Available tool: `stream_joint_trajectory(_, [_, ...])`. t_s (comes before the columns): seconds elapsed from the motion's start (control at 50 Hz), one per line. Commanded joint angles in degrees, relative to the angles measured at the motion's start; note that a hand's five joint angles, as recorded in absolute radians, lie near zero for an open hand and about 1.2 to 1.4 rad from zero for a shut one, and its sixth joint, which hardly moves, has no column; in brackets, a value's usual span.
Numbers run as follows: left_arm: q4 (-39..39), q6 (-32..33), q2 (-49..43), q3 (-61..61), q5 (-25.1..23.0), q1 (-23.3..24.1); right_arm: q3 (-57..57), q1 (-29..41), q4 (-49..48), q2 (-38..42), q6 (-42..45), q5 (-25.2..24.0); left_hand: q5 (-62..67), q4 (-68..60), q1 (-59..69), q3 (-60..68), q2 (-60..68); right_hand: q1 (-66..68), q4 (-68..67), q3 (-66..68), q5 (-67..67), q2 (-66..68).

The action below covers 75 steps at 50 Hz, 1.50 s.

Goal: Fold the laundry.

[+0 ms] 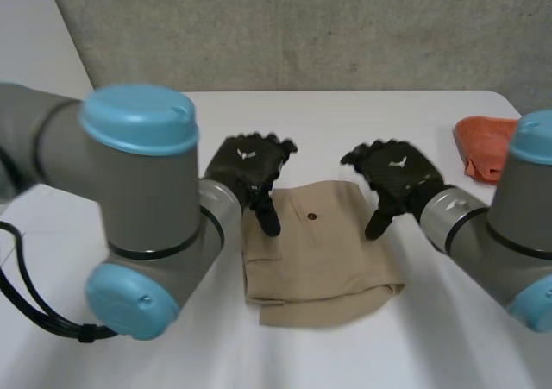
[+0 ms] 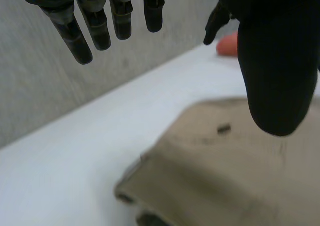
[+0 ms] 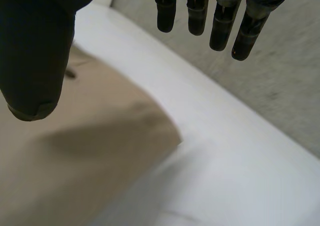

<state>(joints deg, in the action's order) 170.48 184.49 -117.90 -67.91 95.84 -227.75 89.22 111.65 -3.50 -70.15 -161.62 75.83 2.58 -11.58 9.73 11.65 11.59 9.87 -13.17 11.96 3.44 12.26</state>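
Note:
Folded tan shorts (image 1: 315,255) with a dark button lie on the white table (image 1: 362,122) between my hands. My left hand (image 1: 248,166) hovers over the shorts' far left corner, fingers relaxed and thumb pointing down, holding nothing. My right hand (image 1: 395,175) hovers over the far right corner, likewise open and empty. In the left wrist view the shorts (image 2: 225,176) lie below the open left hand (image 2: 272,60), its fingers (image 2: 100,25) spread apart from the thumb. In the right wrist view the shorts (image 3: 75,161) lie under the right hand (image 3: 35,50), whose fingers (image 3: 220,20) hang straight.
An orange cloth (image 1: 485,146) lies bunched at the table's far right edge, also seen past the left hand as an orange cloth (image 2: 229,43). A grey wall (image 1: 285,27) stands behind the table. Bare table surrounds the shorts.

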Motion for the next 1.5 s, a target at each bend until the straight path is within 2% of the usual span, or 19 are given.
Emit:
stream_joint_trajectory(0.02, [0.6, 0.3, 6.5, -2.0, -5.9, -0.5, 3.3, -4.4, -0.5, -6.7, -5.7, 4.6, -2.5, 1.5, 0.3, -1.6, -1.5, 0.1, 3.2, -2.0, -3.4, -2.3])
stream_joint_trajectory(0.14, [0.2, 0.3, 10.4, -4.7, -11.6, -1.4, 7.5, -5.5, 0.3, -9.1, -6.3, 5.0, -2.5, 1.5, 0.3, -1.6, -1.5, 0.1, 3.2, -2.0, -3.4, -2.3])
stream_joint_trajectory(0.26, [0.4, 0.3, 12.3, -7.1, -12.6, -1.4, 12.4, -7.6, 6.2, -9.2, -5.8, 4.3, -2.5, 1.5, 0.3, -1.6, -1.5, 0.1, 3.2, -2.0, -3.4, -2.3])
stream_joint_trajectory(0.32, [0.3, 0.2, 12.3, -7.8, -12.7, -1.3, 14.6, -7.8, 4.8, -9.2, -5.1, 4.0, -2.5, 1.5, 0.3, -1.6, -1.5, 0.1, 3.2, -2.0, -3.4, -2.3])
stream_joint_trajectory(0.42, [0.5, 0.1, 12.2, -8.6, -12.6, -1.4, 21.0, -7.3, -3.6, -10.2, 1.7, -2.0, -2.5, 1.5, 0.3, -1.6, -1.5, 0.1, 3.2, -2.0, -3.4, -2.3])
stream_joint_trajectory(0.5, [0.6, 0.0, 12.1, -9.1, -12.4, -1.5, 24.5, -6.8, -4.8, -12.7, 6.7, -5.4, -2.4, 1.4, 0.5, -1.4, -1.4, 0.1, 3.2, -2.0, -3.4, -2.3])
stream_joint_trajectory(0.56, [0.6, 0.0, 12.1, -9.3, -12.4, -1.6, 26.2, -5.1, -5.4, -12.9, 7.1, -6.2, -2.4, 1.4, 0.5, -1.4, -1.4, 0.1, 3.2, -2.0, -3.4, -2.3])
stream_joint_trajectory(0.66, [0.6, -0.3, 12.1, -9.4, -12.3, -2.2, 27.1, 1.8, -10.6, -12.2, 7.1, -5.8, -2.4, 1.4, 0.5, -1.4, -1.4, 0.1, 3.2, -2.0, -3.4, -2.3])
stream_joint_trajectory(0.74, [0.7, -0.4, 12.1, -9.5, -12.3, -2.4, 26.9, 4.4, -14.7, -9.5, 6.9, -4.6, -2.4, 1.4, 0.5, -1.4, -1.4, 0.1, 3.2, -2.0, -3.4, -2.3])
stream_joint_trajectory(0.9, [0.7, -0.5, 12.1, -9.6, -12.3, -2.6, 24.7, 7.6, -16.6, -3.0, 7.2, -1.0, -2.4, 1.4, 0.5, -1.4, -1.4, 0.1, 3.2, -2.0, -3.4, -2.3])
stream_joint_trajectory(1.0, [0.7, -0.5, 12.0, -9.6, -12.3, -2.6, 23.8, 8.1, -18.8, 0.0, 7.7, 1.2, -2.4, 1.4, 0.5, -1.4, -1.4, 0.1, 3.2, -2.0, -3.4, -2.3])
stream_joint_trajectory(1.16, [0.7, -0.5, 12.0, -9.6, -12.3, -2.7, 22.9, 8.2, -22.5, 1.7, 8.0, 1.5, -2.4, 1.4, 0.5, -1.4, -1.4, 0.1, 3.2, -2.0, -3.4, -2.3])
stream_joint_trajectory(1.5, [0.7, -0.6, 12.1, -10.2, -12.3, -3.1, 18.0, 8.7, -23.6, 7.5, 8.9, 1.7, -2.4, 1.4, 0.5, -1.4, -1.4, 0.1, 3.2, -2.0, -3.4, -2.3])
